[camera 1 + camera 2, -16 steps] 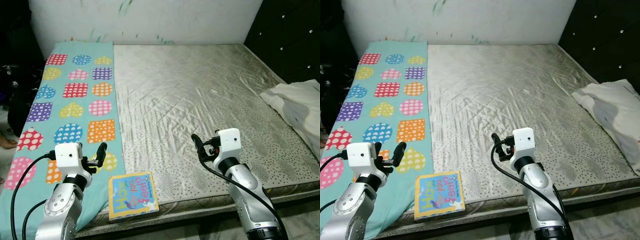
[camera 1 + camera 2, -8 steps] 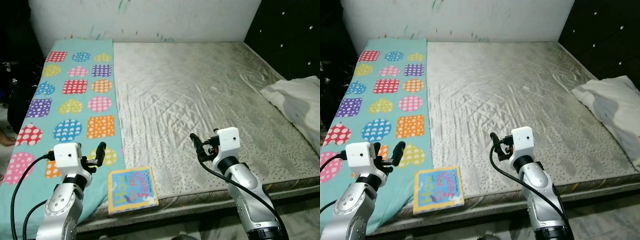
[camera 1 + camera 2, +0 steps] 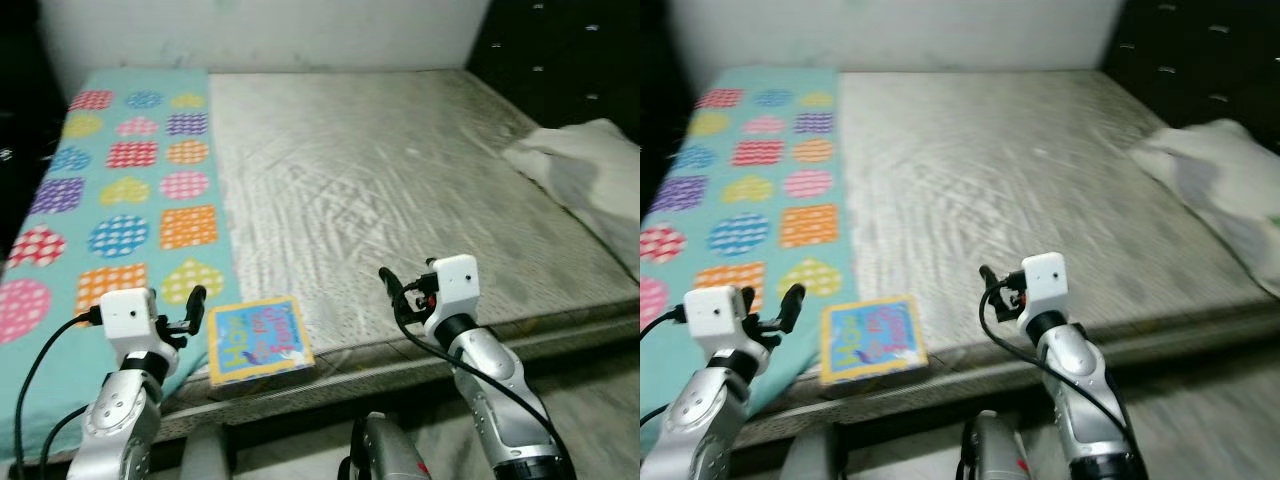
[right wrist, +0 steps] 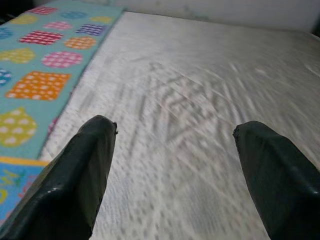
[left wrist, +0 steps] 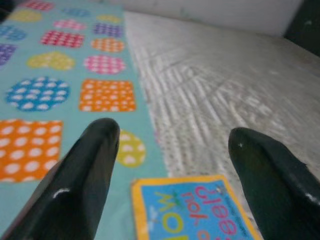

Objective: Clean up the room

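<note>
I see bare mattress (image 3: 400, 170), blurred. Picture book (image 3: 257, 339) flat at mattress front edge, overlapping edge of teal patterned mat (image 3: 110, 200) along left side. White cloth (image 3: 580, 170) bunched at right edge. My left gripper (image 5: 170, 150) just short of book, fingers wide, empty. Right gripper (image 4: 172, 145) over front middle of mattress, fingers wide, empty.

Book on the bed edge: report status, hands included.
Left hand open, empty, just short of the book. Right hand open, empty, over the mattress. Book flat at mattress edge. Nothing between.
</note>
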### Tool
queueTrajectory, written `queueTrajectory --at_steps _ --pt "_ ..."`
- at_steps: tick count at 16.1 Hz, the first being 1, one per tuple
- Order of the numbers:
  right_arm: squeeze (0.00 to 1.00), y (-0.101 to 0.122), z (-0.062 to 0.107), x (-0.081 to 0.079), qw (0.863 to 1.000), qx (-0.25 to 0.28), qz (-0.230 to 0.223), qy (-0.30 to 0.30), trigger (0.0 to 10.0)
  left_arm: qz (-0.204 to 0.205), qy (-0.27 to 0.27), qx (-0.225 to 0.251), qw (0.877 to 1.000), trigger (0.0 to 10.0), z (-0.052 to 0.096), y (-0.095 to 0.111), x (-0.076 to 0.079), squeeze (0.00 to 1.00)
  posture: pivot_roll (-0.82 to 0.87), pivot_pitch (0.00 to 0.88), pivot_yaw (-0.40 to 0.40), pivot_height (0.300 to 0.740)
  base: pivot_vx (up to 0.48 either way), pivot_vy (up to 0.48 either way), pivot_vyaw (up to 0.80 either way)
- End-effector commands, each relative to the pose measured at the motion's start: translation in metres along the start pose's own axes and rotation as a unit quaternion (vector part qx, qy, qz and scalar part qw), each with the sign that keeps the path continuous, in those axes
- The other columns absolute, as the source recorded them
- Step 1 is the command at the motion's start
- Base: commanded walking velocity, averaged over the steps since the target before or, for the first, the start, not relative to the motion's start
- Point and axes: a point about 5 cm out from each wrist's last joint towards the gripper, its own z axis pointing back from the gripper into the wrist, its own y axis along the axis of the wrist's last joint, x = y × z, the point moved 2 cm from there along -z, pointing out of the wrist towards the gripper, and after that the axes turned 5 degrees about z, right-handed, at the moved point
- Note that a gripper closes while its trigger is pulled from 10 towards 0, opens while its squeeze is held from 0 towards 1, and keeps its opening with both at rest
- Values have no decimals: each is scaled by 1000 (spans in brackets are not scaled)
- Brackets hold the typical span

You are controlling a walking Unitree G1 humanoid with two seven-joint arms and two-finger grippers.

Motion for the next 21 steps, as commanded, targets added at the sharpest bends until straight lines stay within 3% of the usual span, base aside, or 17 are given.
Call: queueTrajectory --at_steps 1,21 --pt "0 6 -3 2 1000 8 4 3 10000 9 4 5 1000 10000 3 1 0 0 -87 99 -63 624 0 0 0" --pt "0 8 -4 -4 999 12 16 27 10000 21 1 5 1000 10000 2 0 -1 0 -87 97 -66 624 26 0 0"
